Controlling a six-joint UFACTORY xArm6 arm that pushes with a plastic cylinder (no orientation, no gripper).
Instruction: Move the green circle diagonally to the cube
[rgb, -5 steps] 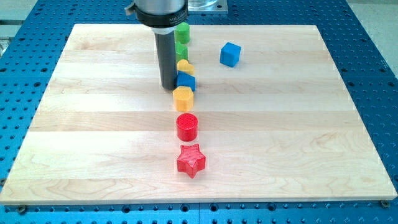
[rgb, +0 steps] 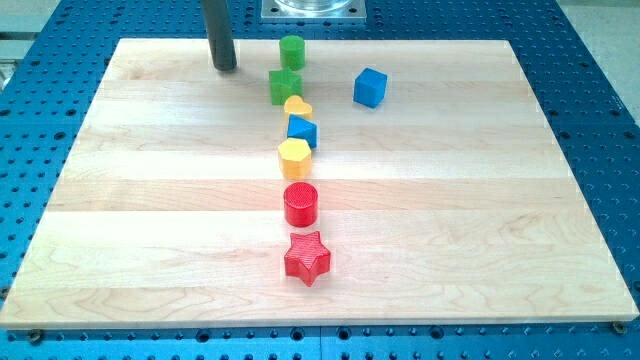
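The green circle (rgb: 292, 51) stands near the board's top edge, a cylinder seen from the side. The blue cube (rgb: 370, 87) lies to its right and a little lower. My tip (rgb: 224, 68) rests on the board to the left of the green circle, about one rod-width lower, clear of all blocks. A green star (rgb: 285, 86) sits just below the circle.
Below the star a column runs down the middle: a yellow heart (rgb: 297, 105), a blue block (rgb: 301, 131), a yellow hexagon (rgb: 295, 158), a red cylinder (rgb: 301, 204), a red star (rgb: 307, 258). The wooden board (rgb: 150, 220) lies on a blue perforated table.
The rod has moved up and to the left, away from the blue block and yellow heart. The blocks have not visibly shifted.
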